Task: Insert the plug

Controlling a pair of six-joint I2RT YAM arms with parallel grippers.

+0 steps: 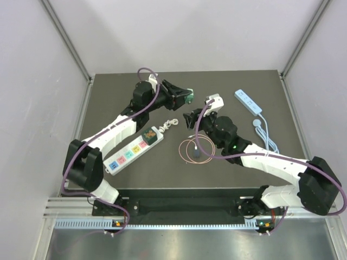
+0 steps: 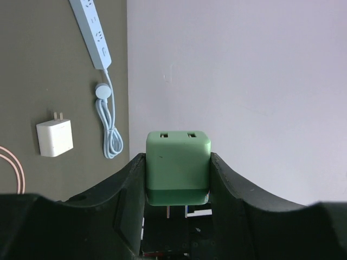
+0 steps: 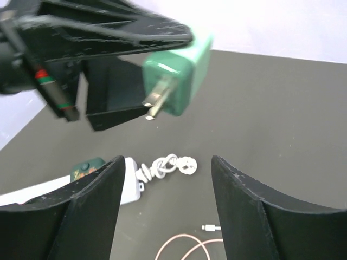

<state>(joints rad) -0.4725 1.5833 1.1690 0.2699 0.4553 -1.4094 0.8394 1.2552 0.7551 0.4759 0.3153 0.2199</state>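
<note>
Left pincer (image 2: 178, 162) clamps green plug (image 2: 178, 176) | white charger (image 2: 55, 138), blue strip (image 2: 92, 32) aside

Left claw (image 2: 178, 162) clamped on the green plug (image 2: 178, 170), a finger (image 2: 133, 184) against each side; two USB slots in view, prongs stick out on the opposite side. On the dark desk (image 2: 32, 70) at left: white charger (image 2: 55, 138), pale blue power strip (image 2: 92, 32) with coiled cord (image 2: 111, 135), pink cable (image 2: 13, 168) (only partly in frame).
</note>
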